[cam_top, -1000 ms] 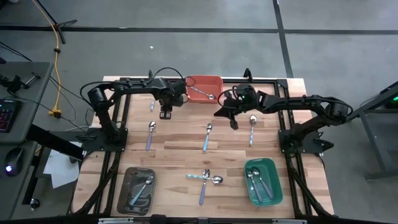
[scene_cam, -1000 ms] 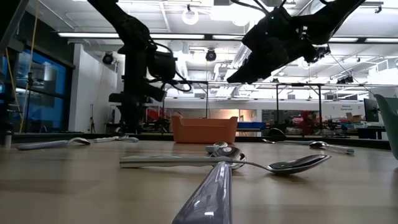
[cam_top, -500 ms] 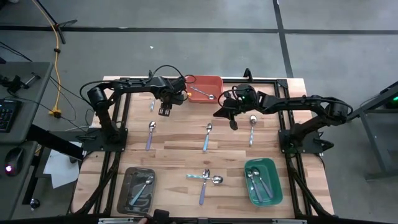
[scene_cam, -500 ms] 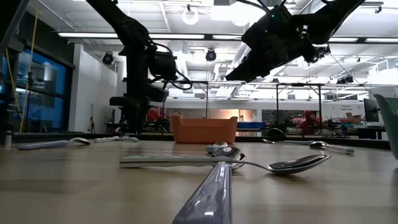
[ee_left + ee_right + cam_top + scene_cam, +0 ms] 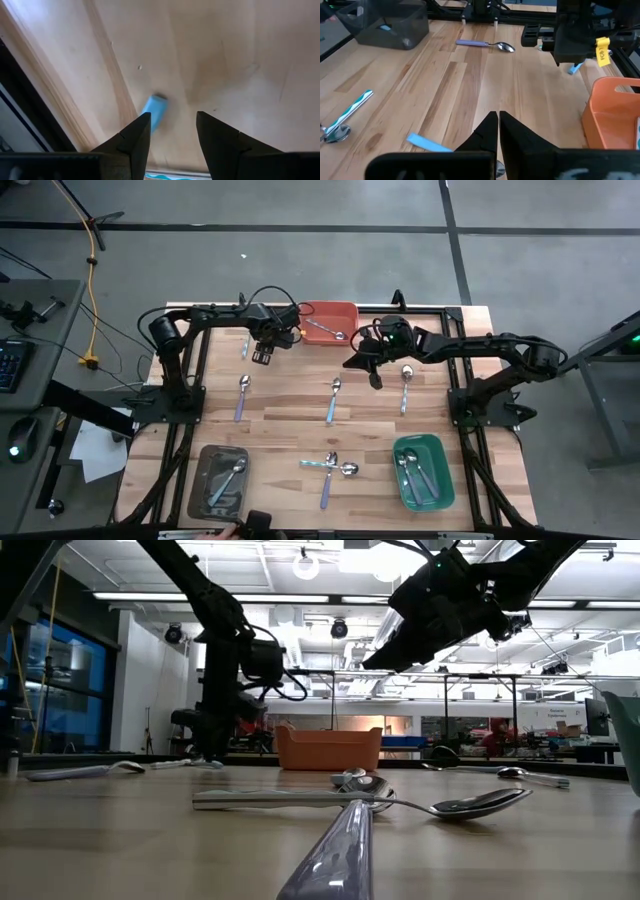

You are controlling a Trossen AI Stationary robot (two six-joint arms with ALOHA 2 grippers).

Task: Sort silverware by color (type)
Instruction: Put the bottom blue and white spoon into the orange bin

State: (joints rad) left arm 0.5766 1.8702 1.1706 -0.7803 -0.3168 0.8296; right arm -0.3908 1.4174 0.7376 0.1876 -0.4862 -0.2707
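We see the left gripper (image 5: pixel 263 356) with its two dark fingers (image 5: pixel 132 137) standing apart and holding nothing. Between them, in the left wrist view, the end of a light blue spoon handle (image 5: pixel 154 110) lies on the bare wood. This spoon (image 5: pixel 245 346) rests near the far left corner of the table (image 5: pixel 290 430), beside the black frame rail.

We judge it light, stiff and thin, lying flat, so the jaws would need to close across the narrow handle, low against the wood. The shiny metal bowl looks slippery and is the poorer place to grip.

The right gripper (image 5: pixel 377 379) hangs over the far middle of the table, its fingers pressed together and holding nothing.

Other spoons lie scattered. One sits in the orange tray (image 5: pixel 352 310) at the far edge. Three lie across the middle of the table. A crossed pair lies near the front edge. More rest in the grey tray (image 5: pixel 203 462) at the front left corner and the green tray (image 5: pixel 400 448) at the front right corner.
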